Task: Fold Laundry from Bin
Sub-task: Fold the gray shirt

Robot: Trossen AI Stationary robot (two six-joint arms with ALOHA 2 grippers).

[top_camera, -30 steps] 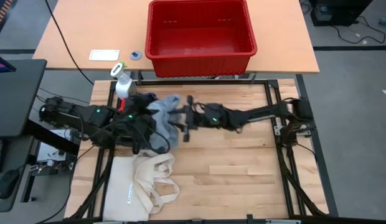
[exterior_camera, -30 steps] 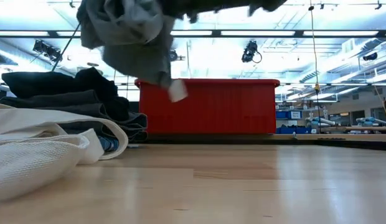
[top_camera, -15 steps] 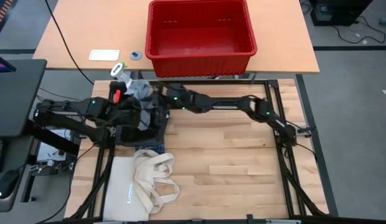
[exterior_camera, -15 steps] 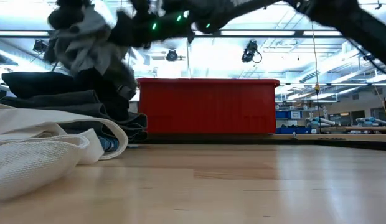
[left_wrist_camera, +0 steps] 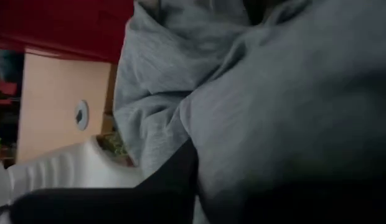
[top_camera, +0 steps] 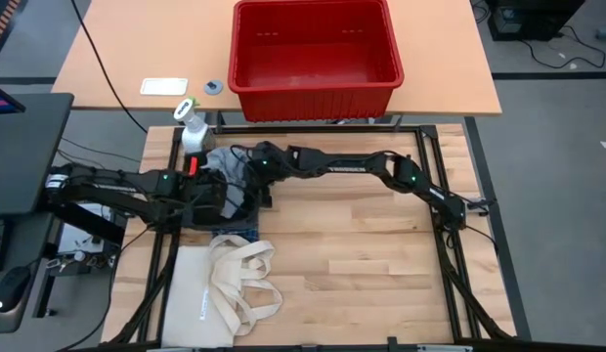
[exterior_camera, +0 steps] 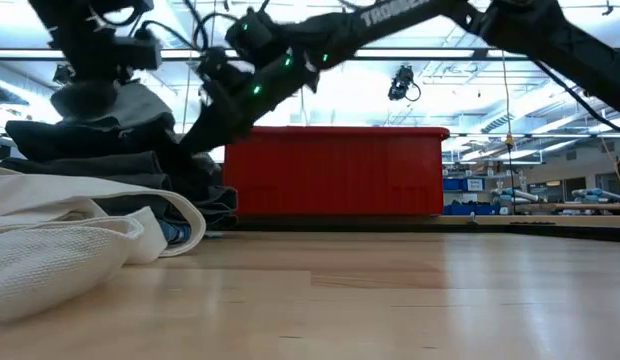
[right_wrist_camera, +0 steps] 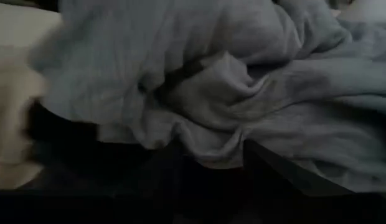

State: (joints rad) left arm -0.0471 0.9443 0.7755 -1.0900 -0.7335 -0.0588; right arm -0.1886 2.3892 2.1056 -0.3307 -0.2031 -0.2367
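Observation:
A light grey garment (top_camera: 225,163) lies bunched on top of a pile of dark clothes (top_camera: 207,207) at the table's far left. In the low view the grey garment (exterior_camera: 105,105) mounds on the pile (exterior_camera: 80,155). My left gripper (top_camera: 223,189) comes in from the left and my right gripper (top_camera: 252,168) reaches across from the right. Both are on the grey garment, the left one opening. A blue plaid edge (exterior_camera: 175,232) shows under the pile. The red bin (top_camera: 313,88) stands beyond the table's far edge. My left gripper has the grey garment's cloth (left_wrist_camera: 243,124) pressed close against its finger (left_wrist_camera: 171,180); the cloth hides the place of contact. The garment rests on the dark pile below it. My right gripper pinches a bunched fold of the grey garment (right_wrist_camera: 211,140) between its two fingers (right_wrist_camera: 171,165), several layers gathered. It comes slanting down from the table's right. The garment is slack and rests on the pile.
A cream tote bag (top_camera: 225,284) with long handles lies at the near left, just in front of the pile. A spray bottle (top_camera: 192,129) stands at the far left corner. A white card (top_camera: 163,86) and a small disc (top_camera: 213,87) lie on the far desk. Bare wood lies to the right.
Both grippers have carried the grey garment from above the table's middle toward the left edge and down. It hung clear in the air and now rests bunched on the dark pile. The right arm has stretched out leftward.

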